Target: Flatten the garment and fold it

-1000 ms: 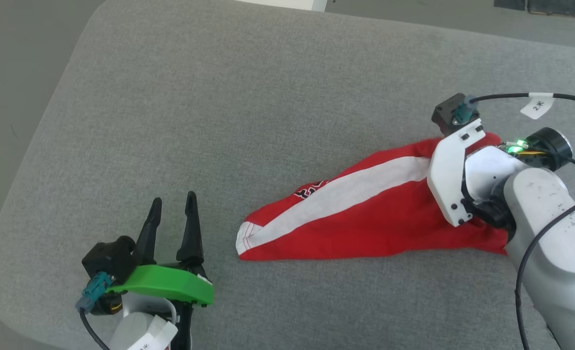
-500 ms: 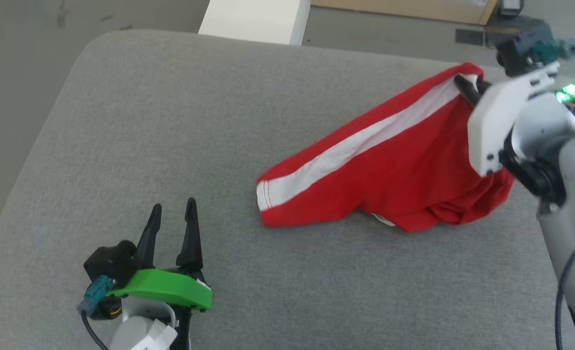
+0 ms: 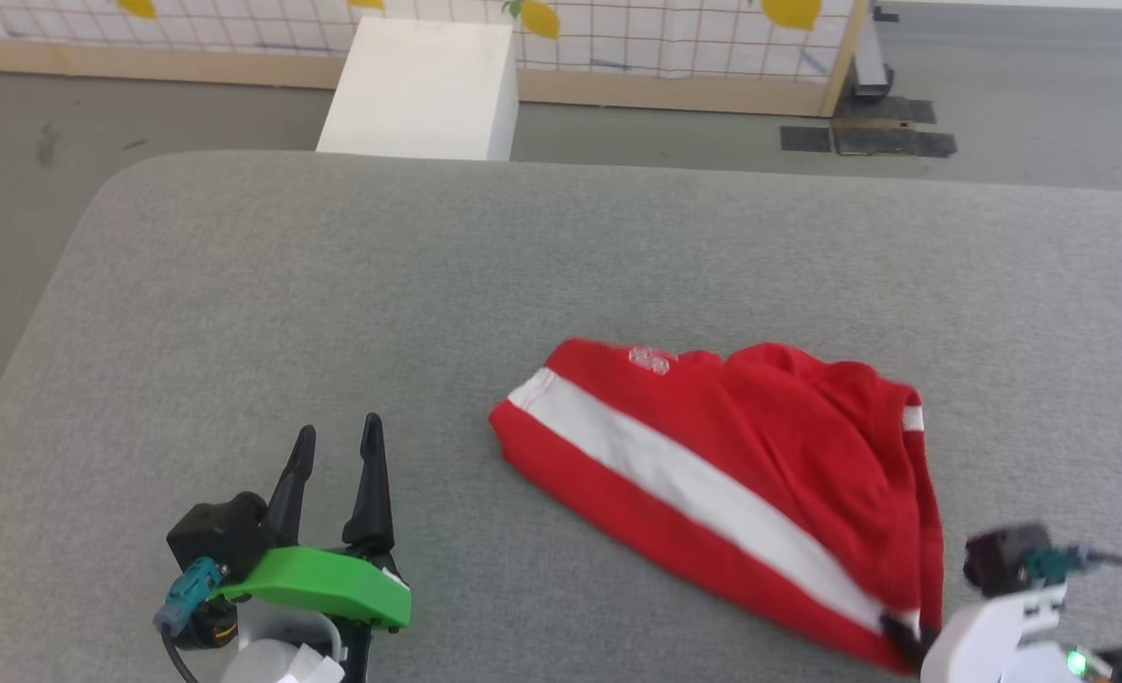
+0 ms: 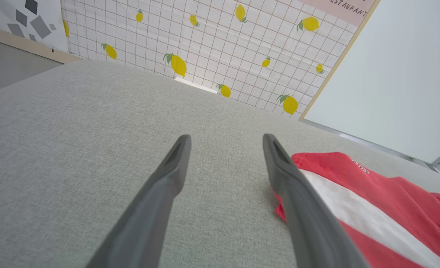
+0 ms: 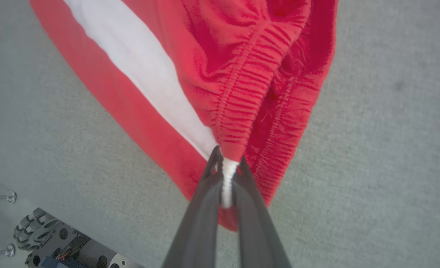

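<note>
Our right gripper is pinched tight on a corner of the garment, at the gathered waistband where the white stripe ends. The garment, a pair of red shorts, lies on the grey padded surface, right of centre in the head view. Its stripe runs diagonally from the hem at the left down to the held corner at lower right. Our left gripper sits at lower left with its fingers spread wide and empty, near the hem but not touching it.
</note>
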`<state>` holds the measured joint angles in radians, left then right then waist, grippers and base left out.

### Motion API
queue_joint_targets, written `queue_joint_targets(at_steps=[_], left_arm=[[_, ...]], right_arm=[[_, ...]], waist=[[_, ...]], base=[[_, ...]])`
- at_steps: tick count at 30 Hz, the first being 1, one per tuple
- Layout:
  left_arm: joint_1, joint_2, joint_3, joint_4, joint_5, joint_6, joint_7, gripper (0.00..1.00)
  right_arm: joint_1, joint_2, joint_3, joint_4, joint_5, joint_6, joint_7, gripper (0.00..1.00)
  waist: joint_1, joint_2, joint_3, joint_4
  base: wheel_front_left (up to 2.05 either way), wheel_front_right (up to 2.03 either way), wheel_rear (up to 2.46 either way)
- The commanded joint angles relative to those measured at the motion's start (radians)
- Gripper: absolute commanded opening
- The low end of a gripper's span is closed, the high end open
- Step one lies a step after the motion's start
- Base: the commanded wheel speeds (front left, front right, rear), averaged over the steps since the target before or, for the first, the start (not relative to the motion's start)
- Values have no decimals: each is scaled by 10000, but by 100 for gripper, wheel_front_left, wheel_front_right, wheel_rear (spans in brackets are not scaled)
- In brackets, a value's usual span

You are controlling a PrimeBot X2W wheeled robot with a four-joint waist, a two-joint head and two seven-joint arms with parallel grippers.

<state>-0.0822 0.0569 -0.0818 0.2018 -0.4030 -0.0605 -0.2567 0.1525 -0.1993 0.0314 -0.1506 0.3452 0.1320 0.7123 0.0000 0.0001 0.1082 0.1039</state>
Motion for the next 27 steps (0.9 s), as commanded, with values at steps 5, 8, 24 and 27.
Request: queue_joint_targets(at_steps=[5,8,24,27], left_arm=[[88,52,-87,18,19,-6,53,100],[102,53,-115,52,-10,1,68,100],[-22,123,-486,182,-266,-17,926,100],[-658,114,-883,395,-347,-118,1919,100]], right_arm=[[760,214,-38,728,-219,-13,141,0],[728,187,-64,1175,-318,-13,128,0],[-278,1345,-2504,-707,1261,-13,-1826,100],[-221,1433,-2751,-816,1241,-13,-1949,100]], waist=[[0,-1,-139,-326],[0,-1,-157,-337],[0,-1,-502,-483],[0,-1,-458,-553]], base=[[0,0,0],[0,0,0],[0,0,0],[0,0,0]])
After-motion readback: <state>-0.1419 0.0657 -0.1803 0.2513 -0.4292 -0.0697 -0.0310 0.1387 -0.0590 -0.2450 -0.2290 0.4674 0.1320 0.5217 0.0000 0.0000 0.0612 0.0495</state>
